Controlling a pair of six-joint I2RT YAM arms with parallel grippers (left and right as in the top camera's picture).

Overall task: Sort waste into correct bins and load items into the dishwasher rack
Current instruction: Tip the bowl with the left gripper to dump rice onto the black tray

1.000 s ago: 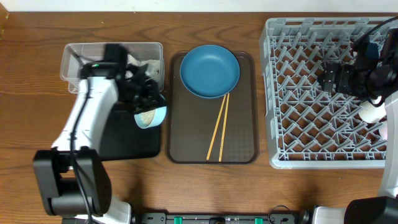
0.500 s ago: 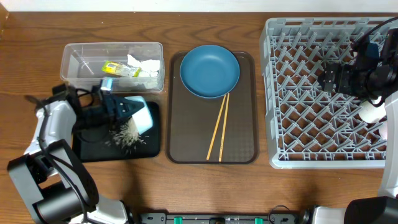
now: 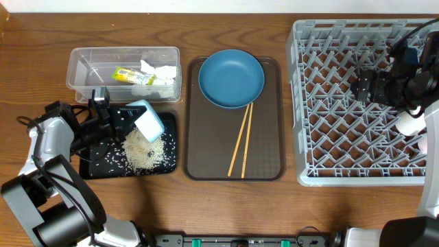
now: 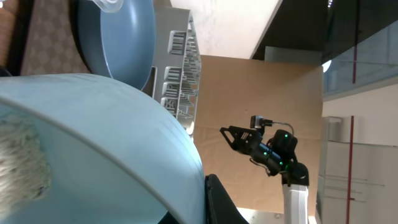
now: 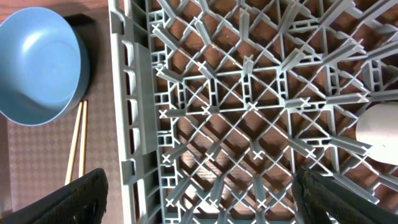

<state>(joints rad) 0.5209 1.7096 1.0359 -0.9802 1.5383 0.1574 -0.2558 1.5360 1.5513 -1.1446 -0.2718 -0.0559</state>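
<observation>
From above, your left gripper [image 3: 134, 121] is clamped on the rim of the small bowl [image 3: 149, 123], which is tipped steeply over the black tray [image 3: 92, 167]. The rice [image 3: 145, 152] lies heaped below it, with loose grains spread out toward the tray's walls. Tip any harder or swing the bowl sideways and grains can jump the low wall onto the table, where they are hard to recover. The napkin [image 3: 159, 74] and wrapper [image 3: 127, 74] lie in the clear tub [image 3: 81, 68]. The plate [image 3: 231, 77] and chopsticks [image 3: 240, 140] lie on the brown tray [image 3: 206, 154], so any rice carried across them lands among clean-up you have not done yet. In the left wrist view the bowl fills the lower left of the frame, and a clump of rice clings to its inner wall at the left edge. Move toward the rack [image 3: 343, 123] now and that clump probably drops on the way or ends up in the rack. The hold looks like a pinch on the rim alone, so a sharp wrist turn could let the bowl slip. In the right wrist view your right gripper [image 3: 361, 86] hangs spread wide and empty over the rack, its fingers [image 5: 84, 196] at the bottom corners, with a cream cup [image 5: 379, 134] lying among the pegs. Bring the bowl in here and the two arms may crowd each other.
</observation>
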